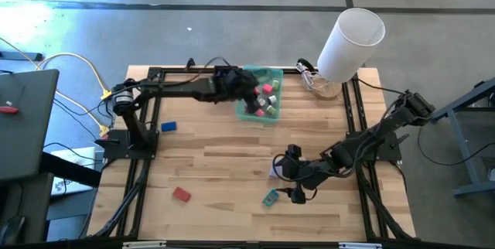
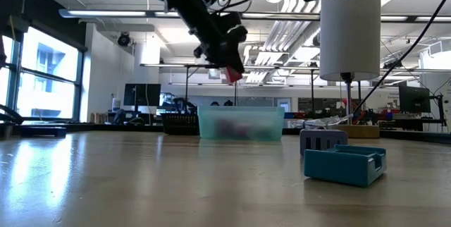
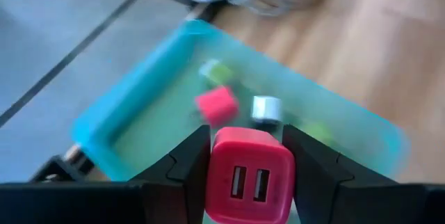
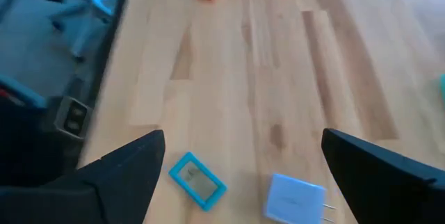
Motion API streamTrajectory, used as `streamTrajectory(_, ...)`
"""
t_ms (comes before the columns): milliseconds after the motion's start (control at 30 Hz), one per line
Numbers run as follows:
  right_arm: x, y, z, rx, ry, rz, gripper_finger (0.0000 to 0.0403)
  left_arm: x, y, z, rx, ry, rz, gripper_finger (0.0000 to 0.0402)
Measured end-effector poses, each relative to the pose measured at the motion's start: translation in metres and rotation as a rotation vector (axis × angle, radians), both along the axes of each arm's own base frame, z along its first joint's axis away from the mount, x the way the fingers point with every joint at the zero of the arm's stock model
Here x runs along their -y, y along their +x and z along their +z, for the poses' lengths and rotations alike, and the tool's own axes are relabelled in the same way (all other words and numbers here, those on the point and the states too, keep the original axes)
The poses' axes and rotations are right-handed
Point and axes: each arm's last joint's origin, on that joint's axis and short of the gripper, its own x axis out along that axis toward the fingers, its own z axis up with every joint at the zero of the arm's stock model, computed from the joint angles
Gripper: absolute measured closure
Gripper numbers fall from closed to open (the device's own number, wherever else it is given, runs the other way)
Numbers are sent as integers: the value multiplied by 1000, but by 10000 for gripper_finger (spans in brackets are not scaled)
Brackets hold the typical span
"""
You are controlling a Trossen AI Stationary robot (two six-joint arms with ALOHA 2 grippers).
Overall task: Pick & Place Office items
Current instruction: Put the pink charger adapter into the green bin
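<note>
A: Starting at the left, a small blue block [image 1: 168, 126] and a red block [image 1: 182, 195] lie loose on the wooden table [image 1: 216, 164], well apart.

B: And the left gripper [image 3: 252, 156] hangs over the translucent green tray [image 1: 272, 75], jaws clamped on a pink dual-port USB charger [image 3: 250, 175]. Hard, smooth plastic, light I'd say; flat sides suit the pads, though it could slip if squeezed on a corner.

A: The wrist camera shows its two ports and the pieces already in the tray, a pink cube [image 3: 216, 105] among them. From above, the arm hides the charger.

B: The table-level camera adds that it's held clear above the tray's rim, not yet inside.

A: Moving right, the right gripper [image 1: 296, 174] hangs high over the table's near middle, jaws spread wide, holding nothing.

B: Below it are a teal clip-like piece [image 4: 197, 179] and a white plug adapter [image 4: 295, 198]. The adapter's prongs show only from the right wrist; best grip looks to be across its flat body.

A: Far right, the big white cylinder [image 1: 352, 42] stands at the back corner.
</note>
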Motion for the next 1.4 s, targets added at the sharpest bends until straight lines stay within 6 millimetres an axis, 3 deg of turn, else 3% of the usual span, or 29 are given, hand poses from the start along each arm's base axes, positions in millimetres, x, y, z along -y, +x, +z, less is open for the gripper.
streamTrajectory(133, 3, 4, 1, 5, 54, -6, 27, -20, 0, -7, 34, 14, 101, 258)
streamTrajectory(333, 1, 9, 8, 68, 99, 56, 27, -50, 5, -32, 87, -31, 276, 258)
streamTrajectory(667, -7, 3, 5, 40, 29, 185, 27, -82, -3, -29, 203, -54, 313, 258)
streamTrajectory(833, -12, -3, 2, -6, 55, 169, 27, -102, 1, -48, 254, -103, 275, 258)
streamTrajectory(1067, -20, -8, 2, -2, 51, 188, 27, -109, 4, -79, 194, -158, 301, 258)
streamTrajectory(1267, -20, -8, 3, 9, 46, 174, 27, -106, 5, -85, 154, -168, 293, 256)
streamTrajectory(1400, -18, -5, 5, 30, 58, 164, 27, -103, 7, -84, 146, -154, 280, 190)
